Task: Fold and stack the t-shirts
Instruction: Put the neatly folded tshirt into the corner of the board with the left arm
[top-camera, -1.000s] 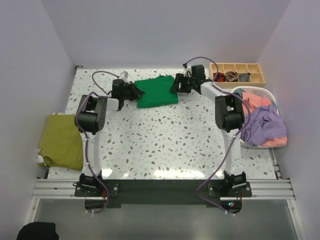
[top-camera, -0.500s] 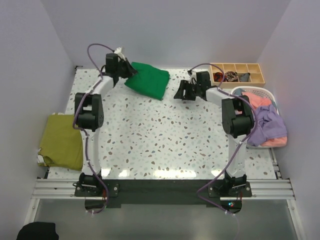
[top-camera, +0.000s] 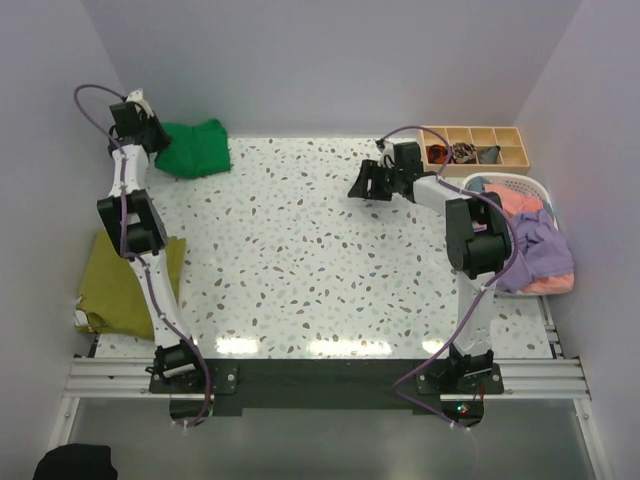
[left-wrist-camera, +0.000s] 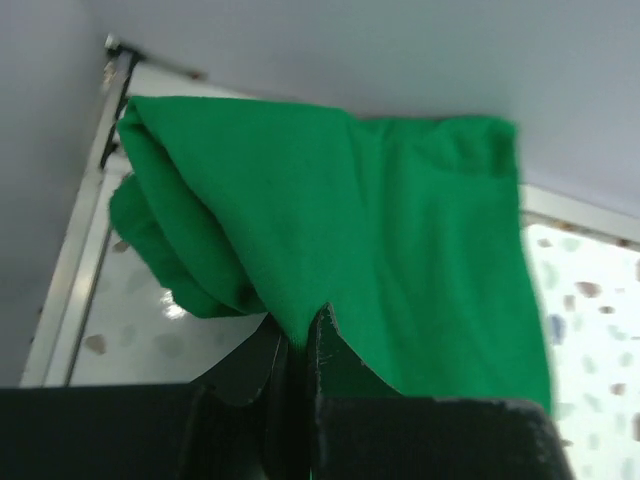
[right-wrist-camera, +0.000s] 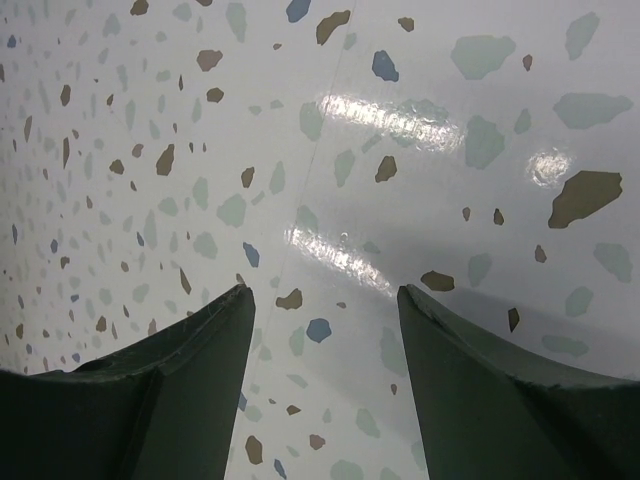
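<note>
Left gripper (left-wrist-camera: 298, 330): jaws pinched shut on a fold of the green shirt (left-wrist-camera: 350, 220).
Green shirt: bunched at the far left corner of the table (top-camera: 300, 250), close to the back wall.
Right gripper (right-wrist-camera: 322, 291): fingers spread wide, holding nothing, over bare table far right.
Olive shirt (top-camera: 115, 285): lying at the left edge.
Basket (top-camera: 545, 188): right edge, holding lavender shirt (top-camera: 530, 245) and coral shirt (top-camera: 515, 203).

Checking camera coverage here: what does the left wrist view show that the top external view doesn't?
Only left wrist: a close view of the left end effector closed on a fold of the green shirt. Only top external: the olive shirt, the basket and the right end effector. Both: the green shirt, bunched at the table's far left corner.
</note>
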